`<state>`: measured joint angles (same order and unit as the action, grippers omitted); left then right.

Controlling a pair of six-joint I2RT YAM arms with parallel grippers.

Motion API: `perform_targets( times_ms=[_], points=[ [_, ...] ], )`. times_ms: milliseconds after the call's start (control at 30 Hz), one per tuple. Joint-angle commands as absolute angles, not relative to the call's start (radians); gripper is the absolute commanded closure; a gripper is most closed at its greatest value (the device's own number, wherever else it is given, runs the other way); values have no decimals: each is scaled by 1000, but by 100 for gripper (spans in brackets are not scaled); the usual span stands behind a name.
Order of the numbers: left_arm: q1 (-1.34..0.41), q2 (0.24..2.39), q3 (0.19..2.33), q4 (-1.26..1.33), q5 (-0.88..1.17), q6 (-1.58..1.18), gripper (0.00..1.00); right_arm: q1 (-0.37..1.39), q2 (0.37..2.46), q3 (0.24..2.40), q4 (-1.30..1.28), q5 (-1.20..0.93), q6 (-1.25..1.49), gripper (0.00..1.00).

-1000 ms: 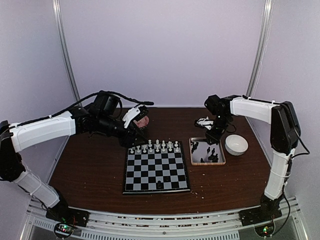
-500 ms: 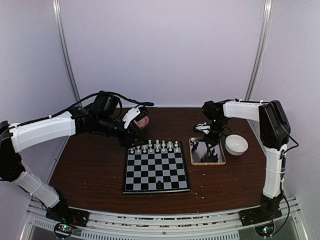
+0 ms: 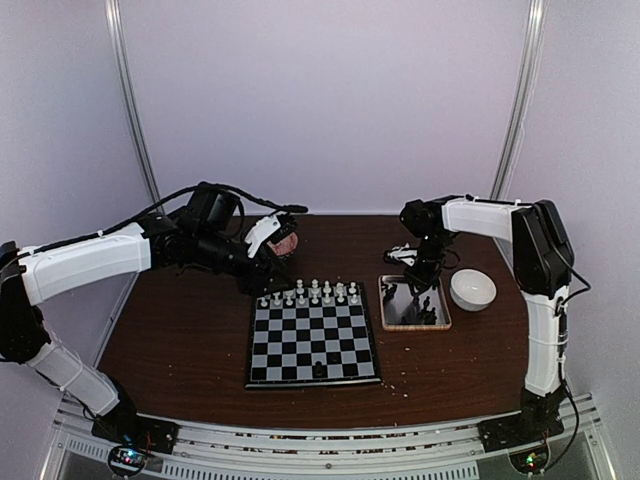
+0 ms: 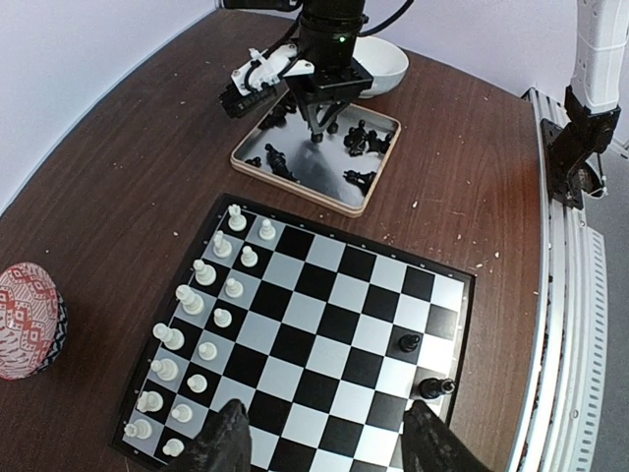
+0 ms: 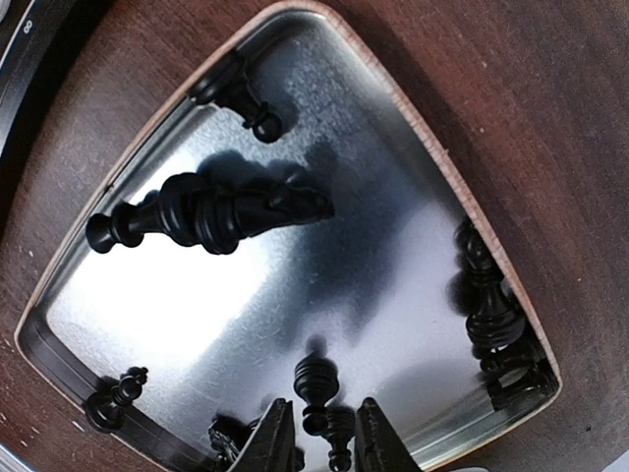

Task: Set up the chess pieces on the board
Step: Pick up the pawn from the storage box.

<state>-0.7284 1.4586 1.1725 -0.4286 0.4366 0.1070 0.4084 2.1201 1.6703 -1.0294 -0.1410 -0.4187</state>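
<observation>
**A:** Starting at the left. State of the left gripper (image 4: 329, 447)?

**B:** Half open, holding nothing. Hanging over the chessboard (image 4: 324, 324) at its 11 o'clock corner, seen from above, high above the white pieces (image 4: 222, 317). Just past that corner, towards 12 o'clock, a red-patterned round thing (image 4: 25, 320), no part of the job.

**A:** And on the board itself?

**B:** Two rows of white along the 12 o'clock edge. Only two black pieces (image 4: 408, 343), standing near 6 o'clock. All the other black ones in the wooden-rimmed metal tray (image 4: 295, 187), at 3 o'clock of the board, several toppled.

**A:** Right gripper (image 5: 324, 408)?

**B:** Down inside that tray, drawn narrow about one black piece (image 5: 314, 376). Cannot tell whether already pinched or merely straddled.

**A:** Handling, then?

**B:** Probably very light, hard and stiff. Smoothly turned and round, so likely to roll or squirt out from between the pads. Glossy tray floor too, likely slippery, with reflections muddling the outlines. Best taken across the narrow waist under the head, pads square to the stem, with a gentle squeeze. Worth lifting straight up, clear of the big toppled piece (image 5: 206, 211) at 10 o'clock of it in the wrist view.

**A:** Anything further right?

**B:** Only a white bowl (image 3: 472, 288), at 3 o'clock of the tray, apart from the gripper.
</observation>
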Motion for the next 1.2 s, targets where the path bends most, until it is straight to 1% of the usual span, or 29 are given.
perform_targets(
  times_ms=[0, 167, 467, 800, 1000, 1067, 1167],
  points=[
    [-733, 1440, 1185, -419, 436, 120, 46, 410, 2137, 1703, -1086, -161, -414, 77],
    [-733, 1437, 1185, -420, 437, 119, 46, 409, 2149, 1720, -1108, -165, -413, 75],
    [-732, 1422, 1183, -425, 426, 117, 46, 410, 2215, 1810, -1204, -210, -414, 80],
    [-732, 1417, 1181, -425, 420, 120, 46, 410, 2228, 1829, -1216, -206, -381, 81],
    [-732, 1418, 1185, -428, 419, 121, 46, 410, 2236, 1836, -1229, -206, -365, 86],
    [-733, 1417, 1185, -429, 419, 121, 46, 410, 2237, 1836, -1232, -207, -356, 85],
    [-732, 1414, 1186, -432, 419, 121, 46, 417, 2241, 1834, -1246, -201, -347, 81]
  ],
)
